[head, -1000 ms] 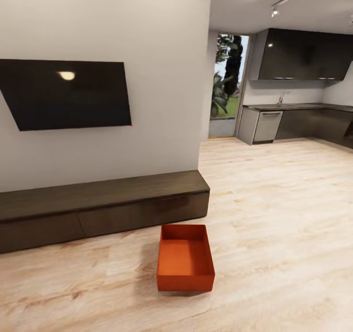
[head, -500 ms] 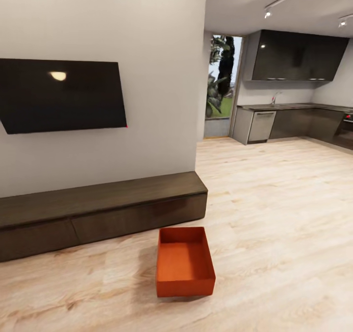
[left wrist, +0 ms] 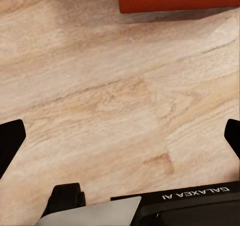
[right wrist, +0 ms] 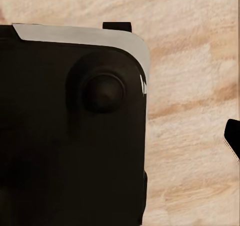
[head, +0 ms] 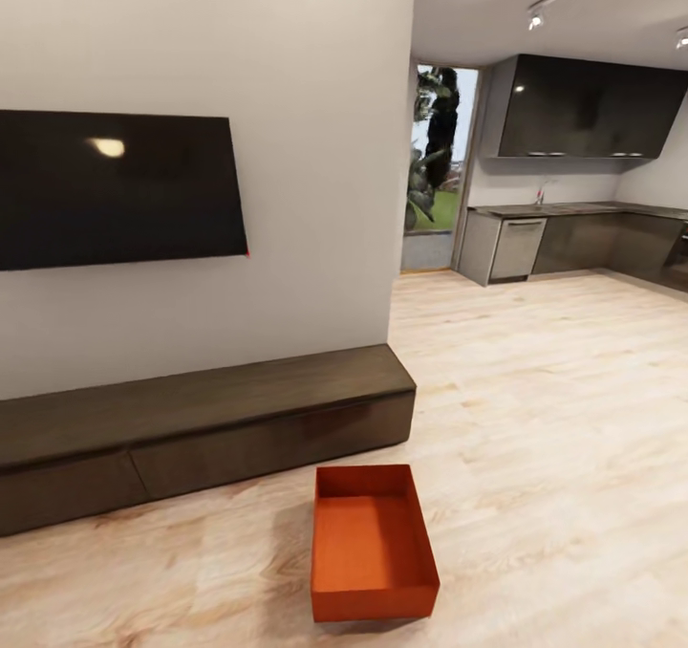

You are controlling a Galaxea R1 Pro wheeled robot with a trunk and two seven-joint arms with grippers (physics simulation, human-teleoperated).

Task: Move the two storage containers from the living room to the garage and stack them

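Orange-red rectangular open-top plastic storage container [head: 373, 557] stood empty on the light wood plank floor [head: 535, 419] of the living room, just in front of the long low dark-brown cabinet [head: 191, 428] beneath the black wall television [head: 119, 189]. Left tool [left wrist: 120, 138] hung spread wide over bare planks, holding nothing; the right tool's opening could not be told.

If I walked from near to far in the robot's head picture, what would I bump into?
Orange bin → long dark cabinet → black TV on the wall → kitchen counter far back.
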